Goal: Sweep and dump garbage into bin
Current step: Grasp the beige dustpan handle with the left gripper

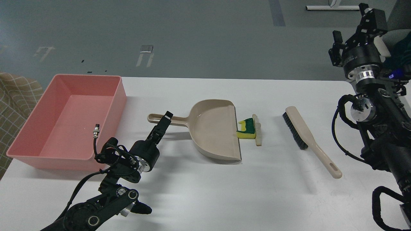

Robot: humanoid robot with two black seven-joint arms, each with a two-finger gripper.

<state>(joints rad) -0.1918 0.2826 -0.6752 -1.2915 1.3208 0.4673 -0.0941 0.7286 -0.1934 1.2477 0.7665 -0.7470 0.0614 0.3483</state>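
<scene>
The garbage lies just right of the dustpan's mouth: a yellow sponge with a green layer [246, 130] and, against its right side, a pale bread-like slice [258, 132]. The beige dustpan [215, 131] lies mid-table with its handle [157, 119] pointing left. The pink bin [118, 96] stands at the left and looks empty. My left gripper [167, 115] reaches up from the lower left, its tip at the dustpan handle; its fingers show as one dark shape. My right gripper [369, 19] is raised at the far right, above the table's corner and away from everything.
A beige hand brush with black bristles [309, 138] lies right of the garbage, handle toward the front right. The white table [224, 192] ends at the back on grey floor. A checked fabric item [13, 96] sits left of the bin.
</scene>
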